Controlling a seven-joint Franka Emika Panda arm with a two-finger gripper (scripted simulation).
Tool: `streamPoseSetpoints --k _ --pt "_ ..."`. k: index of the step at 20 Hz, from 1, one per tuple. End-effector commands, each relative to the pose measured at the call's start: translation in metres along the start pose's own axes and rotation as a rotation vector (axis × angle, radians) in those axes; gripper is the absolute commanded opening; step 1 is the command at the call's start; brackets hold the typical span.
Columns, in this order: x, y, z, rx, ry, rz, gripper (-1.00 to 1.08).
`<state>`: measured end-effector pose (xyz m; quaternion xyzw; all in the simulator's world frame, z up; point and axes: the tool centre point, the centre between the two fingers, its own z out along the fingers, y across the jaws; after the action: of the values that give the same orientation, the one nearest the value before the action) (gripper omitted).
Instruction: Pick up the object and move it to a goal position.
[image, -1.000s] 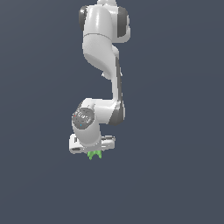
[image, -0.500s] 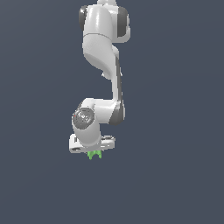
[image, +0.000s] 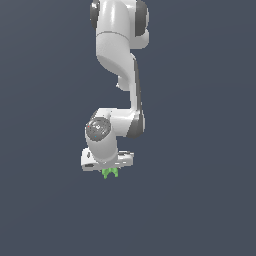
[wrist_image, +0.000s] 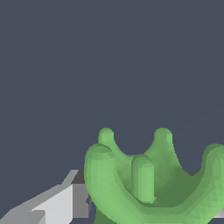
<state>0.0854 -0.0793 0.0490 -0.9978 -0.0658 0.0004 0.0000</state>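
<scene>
The small bright green lobed arch-like object (image: 110, 173) (wrist_image: 148, 179) sits pinched beneath the white robot gripper (image: 109, 171), one finger (wrist_image: 57, 203) against its side. Around it lies plain dark grey-blue background (image: 200, 150); no writing is legible.

From my exterior view, the green object (image: 110, 173) is too small at the lower centre of the frame for me to make out its shape, and its upper part is hidden behind the white gripper (image: 109, 171). I cannot see the fingertips there. The arm (image: 120, 55) is cut off by the top edge. In my wrist view, the object (wrist_image: 148, 183) runs off the bottom and right edges, and one grey-white finger (wrist_image: 52, 203) is cut off at the lower left corner; the other finger is mostly hidden behind the object.
</scene>
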Motion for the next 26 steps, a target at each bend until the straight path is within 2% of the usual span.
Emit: streamPoseSetpoints --k 1,18,26 --pt "-0.006 -0.005 -0.005 0.000 0.001 0.000 -1.00" --pt "-0.079 -0.062 -0.061 0.000 0.001 0.000 -1.00" --pt "-0.102 -0.081 -0.080 0.000 0.001 0.000 -1.00"
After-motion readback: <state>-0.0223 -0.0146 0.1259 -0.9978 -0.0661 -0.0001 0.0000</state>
